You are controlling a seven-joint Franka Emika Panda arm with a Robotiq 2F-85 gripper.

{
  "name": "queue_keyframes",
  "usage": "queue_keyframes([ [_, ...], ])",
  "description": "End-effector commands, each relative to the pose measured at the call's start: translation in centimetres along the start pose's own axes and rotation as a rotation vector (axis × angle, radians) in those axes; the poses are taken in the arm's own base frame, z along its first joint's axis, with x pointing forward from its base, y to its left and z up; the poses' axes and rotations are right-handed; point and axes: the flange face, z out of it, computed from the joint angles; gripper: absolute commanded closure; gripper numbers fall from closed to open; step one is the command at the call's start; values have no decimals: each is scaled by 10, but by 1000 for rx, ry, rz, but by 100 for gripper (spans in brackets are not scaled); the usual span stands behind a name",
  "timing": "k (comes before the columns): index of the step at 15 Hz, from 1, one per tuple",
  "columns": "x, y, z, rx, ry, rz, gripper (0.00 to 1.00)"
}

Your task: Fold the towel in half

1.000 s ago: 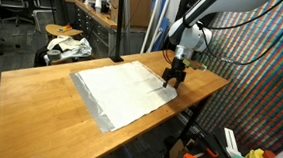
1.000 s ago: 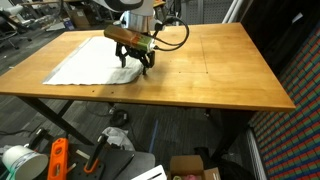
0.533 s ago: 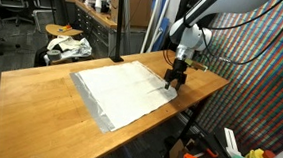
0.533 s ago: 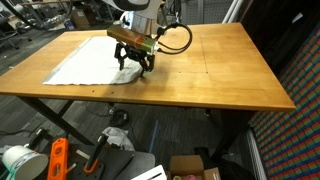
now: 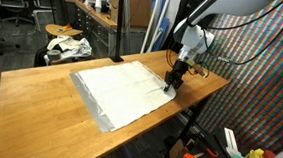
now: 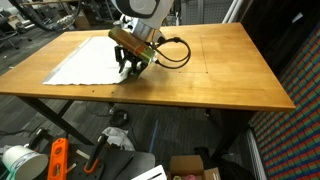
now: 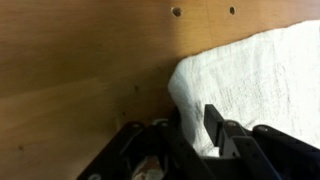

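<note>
A white towel [image 5: 126,88] lies spread flat on the wooden table [image 5: 39,112], and its edge also shows in an exterior view [image 6: 90,62]. My gripper [image 5: 171,84] is down at the towel's corner nearest the table's edge, seen from the other side in an exterior view [image 6: 128,70]. In the wrist view the towel [image 7: 260,80] fills the right side. Its corner is bunched up between the two dark fingers of my gripper [image 7: 193,130], which is closing on the cloth. The bunched corner stands slightly raised off the wood.
The table's edge [image 5: 206,94] runs close beside the gripper. A stool with a crumpled bag [image 5: 66,46] stands behind the table. In front of the table lie an orange tool [image 6: 57,160] and a cardboard box [image 6: 190,168]. Two small holes [image 7: 176,12] mark the tabletop.
The jaws stood wide over the towel's corner a second ago and are closing on it. The wrist has tilted slightly; the rest of the towel has not moved.
</note>
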Motion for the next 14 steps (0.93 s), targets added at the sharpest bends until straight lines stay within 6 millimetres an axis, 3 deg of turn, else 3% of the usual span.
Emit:
queue_keyframes([
  [1, 10, 3, -1, 78, 56, 16, 97],
  [3, 12, 2, -5, 73, 68, 26, 100],
  [8, 10, -14, -15, -17, 100, -9, 97],
  [14, -1, -49, -3, -236, 81, -133, 98],
])
